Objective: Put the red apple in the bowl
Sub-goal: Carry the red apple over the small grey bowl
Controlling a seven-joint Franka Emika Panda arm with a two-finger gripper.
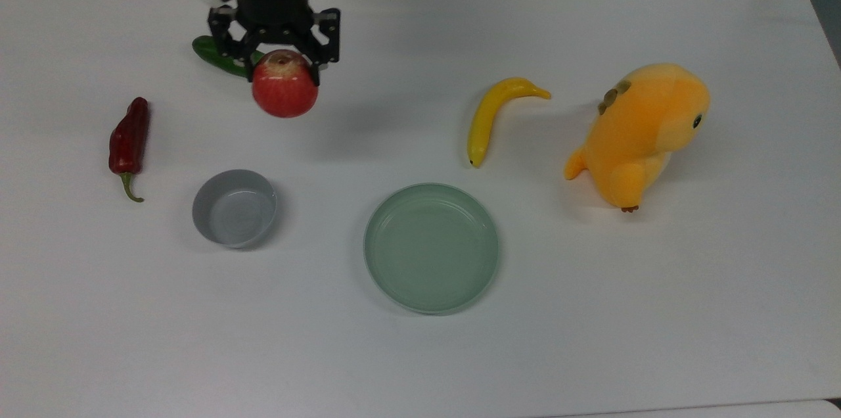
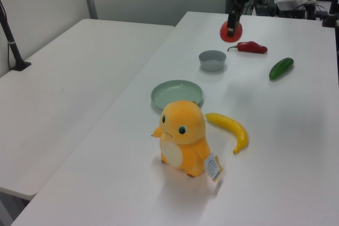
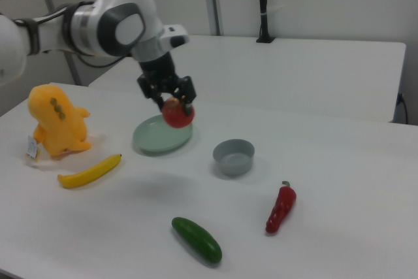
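Gripping the red apple [image 1: 285, 92] between its fingers, the hand [image 1: 282, 73] hangs above the surface [image 1: 591, 313], apart from the empty grey bowl [image 1: 234, 208].

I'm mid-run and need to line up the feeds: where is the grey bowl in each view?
Top view: the grey bowl sits lower left, below the chili pepper and left of the green plate.
Left view: the bowl is upper centre, behind the plate.
Right view: the bowl is near centre, right of the plate.
Shared landmark: the green plate, the bowl's neighbour in every view.
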